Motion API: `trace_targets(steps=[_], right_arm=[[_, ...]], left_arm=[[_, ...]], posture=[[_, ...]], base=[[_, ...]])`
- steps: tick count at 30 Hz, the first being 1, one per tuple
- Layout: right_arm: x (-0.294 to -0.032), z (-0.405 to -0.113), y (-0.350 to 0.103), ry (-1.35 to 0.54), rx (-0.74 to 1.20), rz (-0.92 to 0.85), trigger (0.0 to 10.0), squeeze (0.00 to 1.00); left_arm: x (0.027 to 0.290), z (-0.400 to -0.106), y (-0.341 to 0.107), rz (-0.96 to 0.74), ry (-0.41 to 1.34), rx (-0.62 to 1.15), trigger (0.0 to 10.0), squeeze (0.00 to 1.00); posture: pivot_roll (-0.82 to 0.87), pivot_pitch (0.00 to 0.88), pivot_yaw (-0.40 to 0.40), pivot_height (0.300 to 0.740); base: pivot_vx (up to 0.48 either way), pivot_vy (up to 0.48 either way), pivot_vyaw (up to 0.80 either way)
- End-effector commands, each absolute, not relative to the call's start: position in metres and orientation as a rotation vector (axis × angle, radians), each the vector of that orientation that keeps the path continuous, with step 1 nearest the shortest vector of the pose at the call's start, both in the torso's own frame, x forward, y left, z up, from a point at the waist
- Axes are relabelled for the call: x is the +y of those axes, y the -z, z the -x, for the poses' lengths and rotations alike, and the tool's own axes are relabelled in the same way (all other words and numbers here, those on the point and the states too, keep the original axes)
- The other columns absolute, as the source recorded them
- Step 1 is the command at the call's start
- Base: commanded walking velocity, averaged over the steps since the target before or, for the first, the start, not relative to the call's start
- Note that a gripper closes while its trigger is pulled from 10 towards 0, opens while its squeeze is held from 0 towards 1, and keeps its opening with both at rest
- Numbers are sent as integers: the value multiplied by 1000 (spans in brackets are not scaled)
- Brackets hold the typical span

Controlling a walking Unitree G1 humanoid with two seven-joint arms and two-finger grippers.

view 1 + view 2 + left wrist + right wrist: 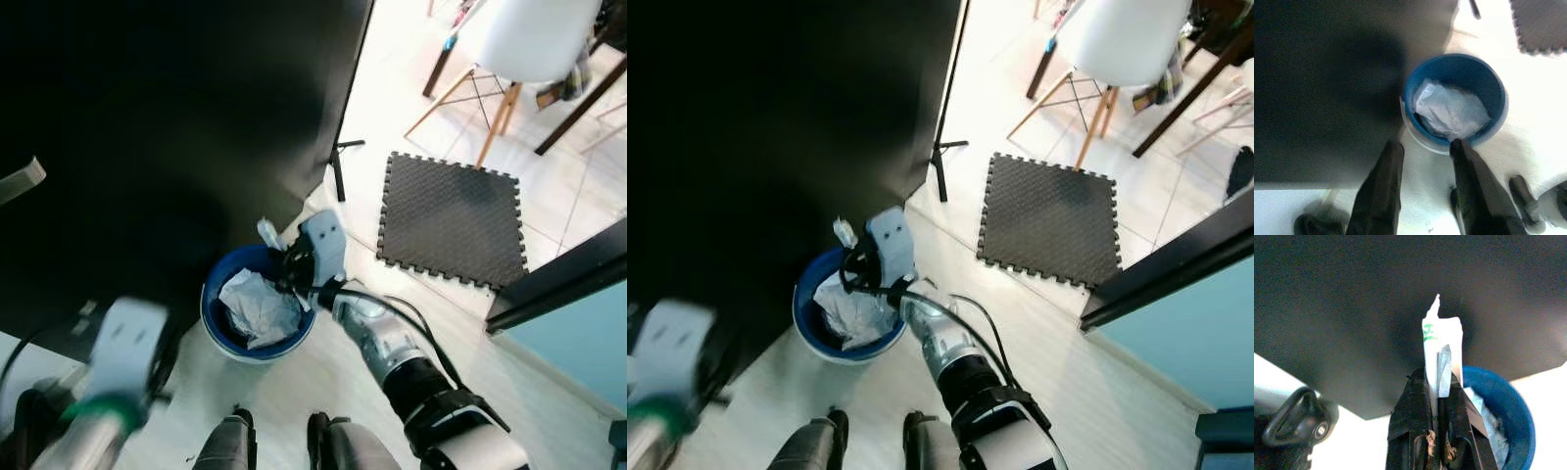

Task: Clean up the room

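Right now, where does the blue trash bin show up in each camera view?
Left eye view: blue bin, lower centre, beside the right gripper.
Right eye view: lower left.
Left wrist view: just beyond the left gripper.
Right wrist view: behind the held wrapper.
Shared landmark: crumpled paper inside.

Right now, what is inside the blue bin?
The bin holds crumpled white paper that covers most of its bottom, so anything beneath cannot be seen. The right gripper holds a wrapper above the rim.
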State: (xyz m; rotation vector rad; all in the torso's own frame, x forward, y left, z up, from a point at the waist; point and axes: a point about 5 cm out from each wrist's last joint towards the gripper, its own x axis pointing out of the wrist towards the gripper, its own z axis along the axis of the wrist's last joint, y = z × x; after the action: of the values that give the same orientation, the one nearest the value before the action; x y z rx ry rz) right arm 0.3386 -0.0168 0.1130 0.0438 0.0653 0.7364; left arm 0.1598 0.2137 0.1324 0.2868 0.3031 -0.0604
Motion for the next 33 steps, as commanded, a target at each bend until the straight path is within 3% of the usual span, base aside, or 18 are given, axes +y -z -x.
trace_targets(steps=[1,2,3,4,5,9,17,18,19,24,25,29,33], right_arm=[[-15,-336,-107,-725,78,-50,10000,0],[-14,-337,-108,-718,72,-57,10000,0],[-11,-339,-111,-704,56,-76,10000,102],[-11,-339,-111,-704,56,-76,10000,102],[-9,-341,-113,-686,41,-92,10000,1000],[-8,-347,-125,-652,-21,-181,10000,1000],[-9,-361,-152,-609,-108,-224,10000,1000],[-10,-363,-155,-604,-113,-202,10000,122],[-12,-365,-156,-601,-117,-177,10000,0],[-22,-364,-152,-604,-134,-140,10000,0],[-39,-357,-142,-595,-160,-126,10000,0],[-66,-344,-131,-526,-182,-139,10000,0],[-73,-340,-129,-500,-185,-136,10000,0]], left_arm=[[210,-155,-137,-258,101,296,10000,0],[212,-147,-140,-241,113,307,10000,0],[212,-138,-145,-226,144,317,10000,0],[212,-138,-145,-226,144,317,10000,0],[209,-131,-150,-215,179,326,10000,0],[194,-125,-162,-164,305,307,10000,0],[185,-138,-165,-130,338,259,10000,0],[182,-143,-164,-123,348,247,10000,0],[179,-146,-165,-118,361,238,10000,0],[174,-162,-161,-121,339,209,10000,0],[179,-191,-150,-105,172,180,10000,0],[179,-224,-139,-66,2,153,10000,0],[178,-232,-137,-60,-21,146,10000,0]], posture=[[213,378,-59,735],[213,378,-59,735],[238,398,-49,735],[238,398,-49,735],[238,398,-49,735],[246,386,-40,735],[228,340,-38,735],[216,328,-40,735],[216,328,-40,735],[174,285,-45,735],[146,261,-46,735],[57,199,-40,735],[50,192,-37,735]], base=[[0,0,0],[0,0,0],[0,0,0],[0,0,0],[0,0,0],[0,0,0],[0,0,0],[0,0,0],[0,0,0],[0,0,0],[0,0,0],[0,0,0],[0,0,0]])
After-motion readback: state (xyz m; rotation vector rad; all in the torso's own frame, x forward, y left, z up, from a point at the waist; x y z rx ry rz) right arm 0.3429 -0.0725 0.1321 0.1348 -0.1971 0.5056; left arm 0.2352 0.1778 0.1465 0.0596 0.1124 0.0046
